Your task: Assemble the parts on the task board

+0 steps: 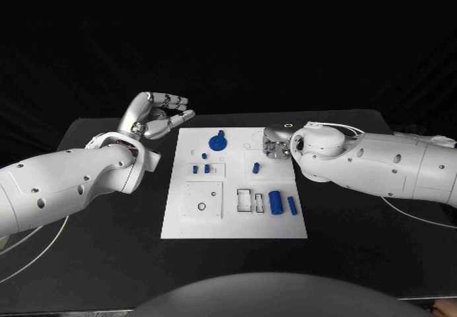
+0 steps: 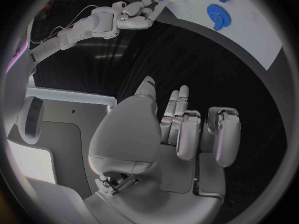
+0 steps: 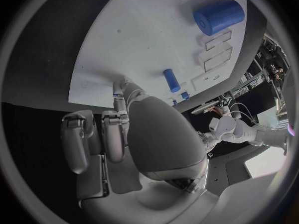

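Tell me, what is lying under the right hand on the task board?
The right hand holds a small blue part in its fingertips over the white task board near its far right corner. Bare board shows around them; whatever lies beneath the palm is covered.

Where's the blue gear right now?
In the head view the blue gear sits at the far end of the task board, toward its left side, between the raised left robot hand and the right robot hand.

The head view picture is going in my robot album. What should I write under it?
Two white robot arms reach toward a white task board dotted with blue parts on a black table.
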Controlling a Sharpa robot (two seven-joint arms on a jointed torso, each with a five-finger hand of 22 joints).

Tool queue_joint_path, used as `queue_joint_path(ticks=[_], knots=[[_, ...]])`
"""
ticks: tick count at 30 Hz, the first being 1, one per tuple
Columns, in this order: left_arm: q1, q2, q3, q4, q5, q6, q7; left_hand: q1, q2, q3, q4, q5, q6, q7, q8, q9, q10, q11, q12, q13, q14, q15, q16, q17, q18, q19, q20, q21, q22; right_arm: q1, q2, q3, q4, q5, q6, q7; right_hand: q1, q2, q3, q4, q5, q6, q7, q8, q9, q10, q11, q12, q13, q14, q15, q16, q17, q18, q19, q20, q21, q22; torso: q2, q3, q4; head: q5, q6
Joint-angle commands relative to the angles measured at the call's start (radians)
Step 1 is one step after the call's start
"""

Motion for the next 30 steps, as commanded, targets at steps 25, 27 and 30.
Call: queue_joint_path(ticks=[25,27,30], knots=[[0.0,0.003,0.0,-0.005,-0.007,0.015,0.004,0.017,0.012,-0.005,0.0,0.005,0.009,-0.001,-0.004,-0.002,0.005,-0.004,0.004,0.001,0.073,-0.007,-0.009,0.165,-0.007,0.105,-0.008,0.002,0.263,0.023,-0.083,-0.001,0.102,0.03,-0.159,0.038,-0.032,-0.01,0.011,0.006,-0.009,0.013,0.003,0.002,0.01,0.009,0.001,-0.002,-0.001,0.106,0.005,0.004,0.264,-0.007,0.105,0.006,0.004,0.263,0.0,0.0001,-0.0001,0.002,-0.004],[0.0,0.002,0.0,-0.006,-0.007,0.015,0.004,0.017,0.012,-0.005,0.0,0.005,0.009,-0.001,-0.004,-0.002,0.005,-0.004,0.004,0.001,0.073,-0.007,-0.009,0.165,-0.007,0.105,-0.008,0.002,0.263,0.029,-0.087,-0.001,0.109,0.033,-0.16,0.038,-0.033,-0.011,0.012,0.006,-0.009,0.012,0.003,0.001,0.01,0.007,0.002,-0.003,-0.001,0.106,0.006,0.004,0.264,-0.007,0.105,0.006,0.004,0.263,-0.001,0.0001,-0.0006,0.0,-0.004],[0.0,0.002,0.0,-0.007,-0.007,0.015,0.003,0.017,0.012,-0.005,0.0,0.005,0.009,-0.001,-0.004,-0.002,0.005,-0.004,0.004,0.001,0.073,-0.007,-0.009,0.165,-0.007,0.105,-0.008,0.002,0.263,0.038,-0.093,0.0,0.121,0.038,-0.16,0.038,-0.033,-0.011,0.013,0.006,-0.009,0.011,0.004,0.0,0.01,0.006,0.002,-0.003,-0.001,0.106,0.006,0.004,0.264,-0.007,0.105,0.006,0.004,0.263,0.0,0.0001,-0.0004,0.0,-0.002]])
